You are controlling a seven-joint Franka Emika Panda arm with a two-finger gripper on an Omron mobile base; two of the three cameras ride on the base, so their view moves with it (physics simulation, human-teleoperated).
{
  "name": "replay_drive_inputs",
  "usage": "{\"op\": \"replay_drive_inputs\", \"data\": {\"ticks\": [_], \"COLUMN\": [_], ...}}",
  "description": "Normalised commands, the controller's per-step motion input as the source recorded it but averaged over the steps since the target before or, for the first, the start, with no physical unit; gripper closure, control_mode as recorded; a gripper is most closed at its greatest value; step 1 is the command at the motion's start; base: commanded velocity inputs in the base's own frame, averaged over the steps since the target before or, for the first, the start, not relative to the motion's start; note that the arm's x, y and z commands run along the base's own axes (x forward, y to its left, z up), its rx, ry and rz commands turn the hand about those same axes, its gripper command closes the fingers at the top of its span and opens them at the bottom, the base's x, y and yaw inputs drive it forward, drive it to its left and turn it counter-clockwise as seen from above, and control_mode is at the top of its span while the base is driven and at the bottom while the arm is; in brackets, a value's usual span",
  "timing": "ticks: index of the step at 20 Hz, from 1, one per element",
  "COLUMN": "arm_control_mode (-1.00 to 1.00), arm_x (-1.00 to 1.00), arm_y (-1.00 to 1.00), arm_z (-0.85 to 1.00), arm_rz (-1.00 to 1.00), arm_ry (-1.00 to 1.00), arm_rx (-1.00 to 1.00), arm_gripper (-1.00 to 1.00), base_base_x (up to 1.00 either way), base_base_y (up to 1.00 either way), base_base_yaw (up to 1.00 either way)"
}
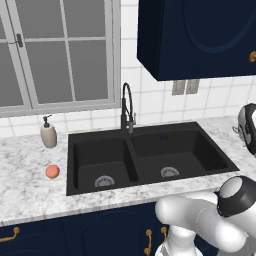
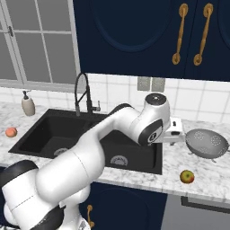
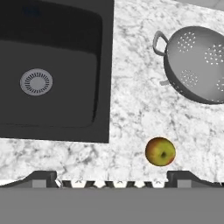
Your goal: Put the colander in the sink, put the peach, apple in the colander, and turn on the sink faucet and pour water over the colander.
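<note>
The silver perforated colander (image 2: 207, 143) (image 3: 197, 63) stands upright on the white marbled counter, right of the black double sink (image 2: 49, 130) (image 1: 150, 155). The yellow-green apple (image 3: 160, 151) (image 2: 187, 176) lies on the counter in front of the colander, near the front edge. Far left of the sink lies the orange-pink peach (image 1: 52, 171) (image 2: 11, 132). The black gooseneck faucet (image 1: 127, 107) (image 2: 83, 96) rises behind the basin divider, with no water running. My gripper (image 3: 111, 179) (image 2: 175, 132) hovers open and empty above the counter between sink and colander, its fingertips (image 3: 43, 177) far apart.
A beige soap dispenser (image 1: 48, 132) stands at the back left of the counter. Dark blue wall cabinets (image 2: 134, 36) hang above the counter's right part, and a window sits behind the sink. Both basins show round silver drains (image 3: 36, 81).
</note>
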Motion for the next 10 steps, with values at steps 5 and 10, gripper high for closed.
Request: {"op": "replay_drive_inputs", "data": {"ticks": [5, 10], "arm_control_mode": [-1.00, -1.00], "arm_x": [0.07, 0.21], "arm_y": [-0.49, -0.47], "arm_z": [-0.09, -0.03], "arm_rz": [0.00, 0.00], "arm_ry": [0.00, 0.01], "arm_rx": [-0.02, 0.00], "arm_gripper": [-1.00, -1.00], "base_base_x": [0.00, 0.00], "base_base_y": [0.00, 0.00], "base_base_yaw": [0.00, 0.00]}}
